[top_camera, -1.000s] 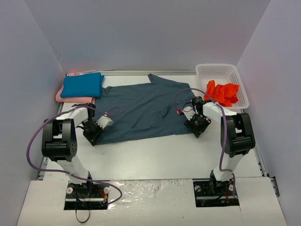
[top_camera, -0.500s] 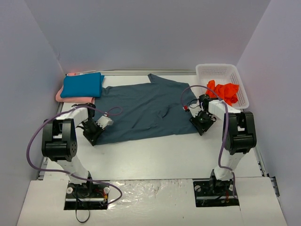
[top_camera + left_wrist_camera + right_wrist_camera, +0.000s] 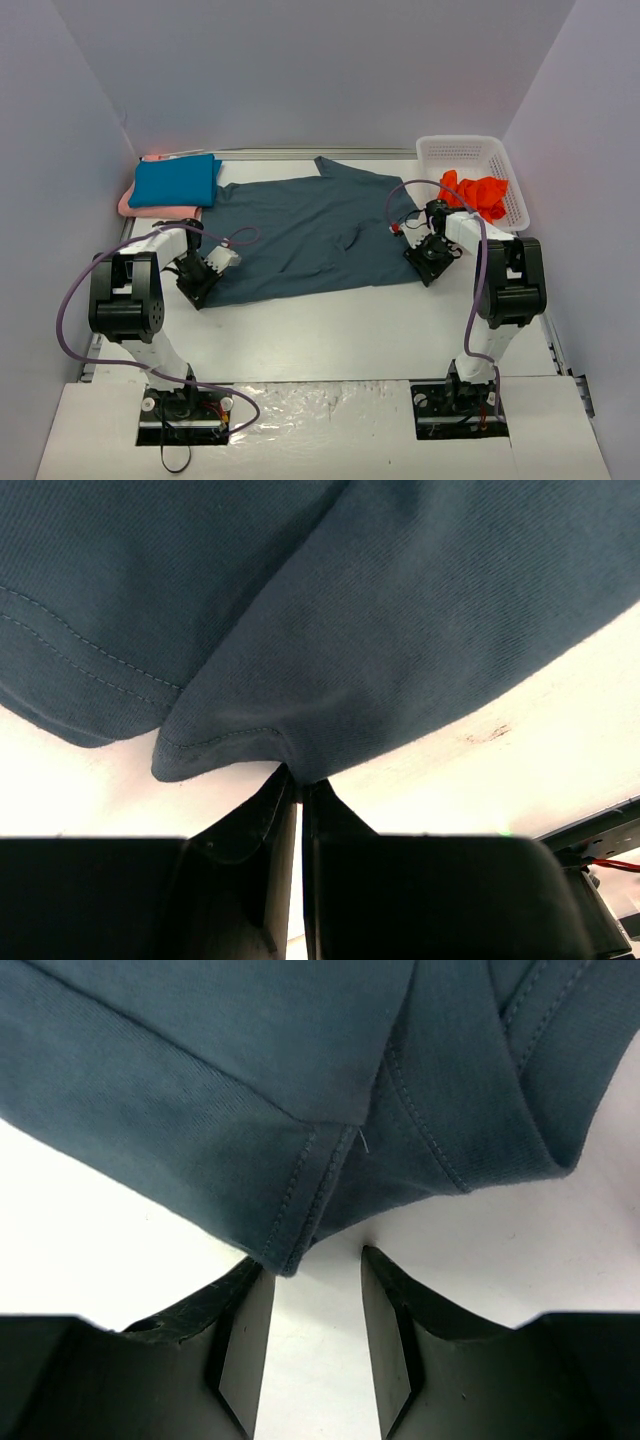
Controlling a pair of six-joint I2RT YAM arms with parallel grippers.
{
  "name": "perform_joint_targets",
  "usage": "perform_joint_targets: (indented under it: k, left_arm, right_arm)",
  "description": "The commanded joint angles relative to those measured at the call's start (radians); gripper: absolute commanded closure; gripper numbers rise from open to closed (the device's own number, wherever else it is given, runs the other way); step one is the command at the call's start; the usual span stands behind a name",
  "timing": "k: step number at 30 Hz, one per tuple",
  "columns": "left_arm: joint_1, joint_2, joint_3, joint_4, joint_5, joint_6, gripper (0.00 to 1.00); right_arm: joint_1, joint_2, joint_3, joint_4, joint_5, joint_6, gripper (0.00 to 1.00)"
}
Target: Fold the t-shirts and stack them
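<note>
The dark slate blue-grey t-shirt (image 3: 310, 232) lies spread across the middle of the table. My left gripper (image 3: 203, 280) is shut on its near left hem (image 3: 285, 765). My right gripper (image 3: 428, 262) is open at the shirt's near right corner (image 3: 290, 1255), the tip of the cloth just between the fingertips (image 3: 250, 1285). A folded bright teal-blue shirt (image 3: 177, 181) lies on a folded pale pink shirt (image 3: 150, 210) at the back left. The orange-red shirt (image 3: 475, 197) is crumpled in the basket.
A white lattice basket (image 3: 470, 152) stands at the back right corner. White walls close in on both sides and the back. Purple cables loop from both arms over the table.
My right gripper has moved right and a little back, to the shirt's near right corner. The left gripper and the shirt have stayed put.
</note>
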Motion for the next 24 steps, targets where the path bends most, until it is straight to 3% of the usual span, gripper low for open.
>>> perform_joint_targets:
  k: [1, 10, 13, 16, 18, 24]
  left_arm:
    - [0.0, -0.032, 0.02, -0.01, 0.01, -0.002, 0.98]
    - [0.001, -0.021, 0.026, -0.012, 0.019, -0.002, 0.98]
    - [0.0, -0.021, 0.026, -0.012, 0.024, -0.004, 0.98]
    - [0.0, -0.021, 0.024, -0.01, 0.027, -0.002, 0.98]
    - [0.0, -0.021, 0.023, -0.013, 0.04, 0.001, 0.98]
    - [0.009, -0.026, 0.05, -0.033, 0.067, 0.008, 0.98]
  right_arm:
    - [-0.003, -0.017, -0.015, -0.003, -0.096, -0.025, 0.64]
    - [-0.009, -0.001, -0.013, -0.02, -0.139, -0.048, 0.64]
    - [-0.012, 0.009, -0.008, -0.021, -0.14, -0.048, 0.72]
    - [-0.014, 0.005, -0.015, -0.026, -0.154, -0.054, 0.92]
    - [-0.015, 0.0, -0.021, -0.03, -0.159, -0.056, 1.0]
    - [-0.04, -0.041, -0.024, -0.061, -0.147, -0.059, 1.0]
